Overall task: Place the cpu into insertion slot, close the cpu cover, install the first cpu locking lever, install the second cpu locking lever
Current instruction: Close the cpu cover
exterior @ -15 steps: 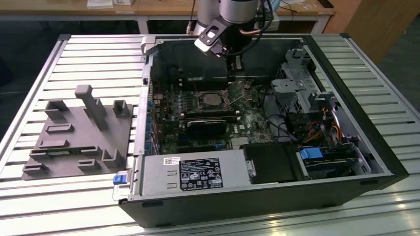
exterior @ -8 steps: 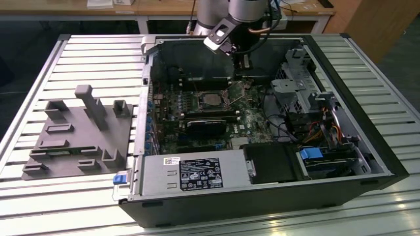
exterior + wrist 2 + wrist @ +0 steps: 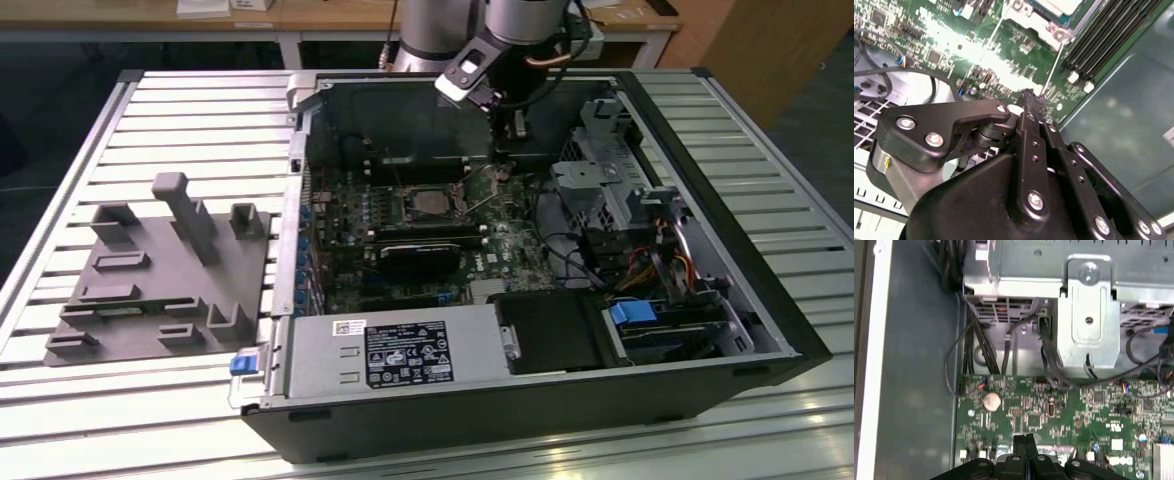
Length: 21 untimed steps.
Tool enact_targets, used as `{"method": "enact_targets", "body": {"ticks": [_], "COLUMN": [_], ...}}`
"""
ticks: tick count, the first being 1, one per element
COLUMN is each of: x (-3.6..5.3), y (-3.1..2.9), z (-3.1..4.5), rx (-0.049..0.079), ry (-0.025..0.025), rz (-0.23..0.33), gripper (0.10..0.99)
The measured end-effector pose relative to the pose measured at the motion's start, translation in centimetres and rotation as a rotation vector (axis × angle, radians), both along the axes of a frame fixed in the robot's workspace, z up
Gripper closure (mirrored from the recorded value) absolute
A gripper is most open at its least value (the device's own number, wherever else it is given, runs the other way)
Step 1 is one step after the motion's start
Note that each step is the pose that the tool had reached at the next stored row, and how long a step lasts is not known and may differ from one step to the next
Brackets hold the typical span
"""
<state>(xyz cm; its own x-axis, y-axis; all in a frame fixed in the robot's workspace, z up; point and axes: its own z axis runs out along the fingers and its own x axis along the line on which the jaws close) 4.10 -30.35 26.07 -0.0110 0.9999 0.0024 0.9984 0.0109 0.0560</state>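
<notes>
1. The cpu [image 3: 427,203] is a pale grey square. It sits in the insertion slot [image 3: 396,203], in the middle of the green board [image 3: 1064,410].
2. In the second wrist view I see silvery metal next to the cpu. This is the cpu cover [image 3: 1030,15]. I cannot tell if it lies flat.
3. A thin silver lever [image 3: 1054,65] runs from a corner of the slot out toward my gripper.
4. My gripper [image 3: 1029,94] has its two black fingers pressed together. I see nothing between them.
5. The fingertips are low over the green board, near the end of the thin lever. I cannot tell if they touch it. The gripper is a little way from the slot, not over it.
6. In the first wrist view a round silver battery [image 3: 992,400] sits on the board past the fingertips. Beyond it are black cables [image 3: 979,350] and a shiny metal cage [image 3: 1089,315].
7. Long black memory slots [image 3: 1109,35] lie beside the slot.
8. All of this is inside an open computer case [image 3: 534,420]. It has a grey power box [image 3: 387,355] at its near side.
9. The case lies on a table [image 3: 200,90] made of metal slats. A grey tray [image 3: 147,280] sits on the exterior view's left.
</notes>
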Motion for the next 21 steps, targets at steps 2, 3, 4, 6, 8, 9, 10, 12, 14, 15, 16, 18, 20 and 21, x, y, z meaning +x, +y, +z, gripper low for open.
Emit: {"method": "enact_targets", "body": {"ticks": [2, 3, 4, 6, 8, 9, 10, 12, 14, 15, 16, 18, 20, 21], "x": [0.28, 0.30, 0.31, 0.40, 0.63, 0.76, 0.89, 1.14, 1.25, 1.26, 1.27, 1.27, 1.28, 1.28], "y": [-0.05, -0.04, -0.05, -0.12, -0.33, -0.45, -0.57, -0.84, -1.08, -1.17, -1.26, -1.41, -1.48, -1.49], "z": [0.00, 0.00, 0.00, 0.00, 0.00, 0.00, 0.00, -0.01, -0.08, -0.18, -0.29, -0.52, -0.80, -0.96], "rx": [0.000, 0.000, 0.000, 0.000, 0.000, 0.000, 0.000, 0.000, 0.000, 0.000, 0.000, 0.000, 0.000, 0.000], "ry": [0.0000, 0.0000, 0.0000, 0.0000, 0.0000, 0.0000, 0.0000, 0.0000, 0.0000, -0.0001, -0.0001, 0.0000, 0.0000, 0.0000], "rz": [-0.001, -0.001, -0.001, -0.001, -0.001, -0.001, -0.001, -0.001, -0.001, -0.001, -0.001, -0.001, -0.001, -0.002], "gripper": [0.984, 0.984, 0.984, 0.984, 0.984, 0.984, 0.984, 0.984, 0.984, 0.984, 0.984, 0.984, 0.984, 0.984]}}
